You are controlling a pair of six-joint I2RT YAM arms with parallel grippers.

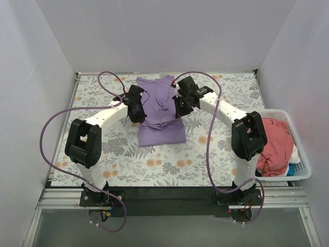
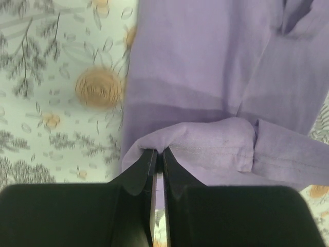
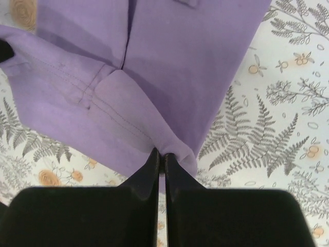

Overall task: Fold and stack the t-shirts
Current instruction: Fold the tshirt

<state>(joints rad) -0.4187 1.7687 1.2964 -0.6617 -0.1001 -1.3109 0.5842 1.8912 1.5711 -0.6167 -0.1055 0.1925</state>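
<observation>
The lavender t-shirt point(image 1: 160, 110) lies partly folded in the middle of the floral table. My left gripper point(image 1: 136, 109) is shut on its left edge, pinching a fold of cloth point(image 2: 205, 149) between the fingertips point(image 2: 149, 157). My right gripper point(image 1: 181, 107) is shut on its right edge, pinching cloth point(image 3: 128, 118) lifted off the table. The coral-pink t-shirt point(image 1: 275, 144) lies bunched in the white basket point(image 1: 303, 154) at the right, with bits of white and blue cloth point(image 1: 294, 157) beside it.
The floral tablecloth point(image 1: 169, 164) covers the table. White walls close in the back and both sides. The basket stands at the table's right edge beside the right arm's base.
</observation>
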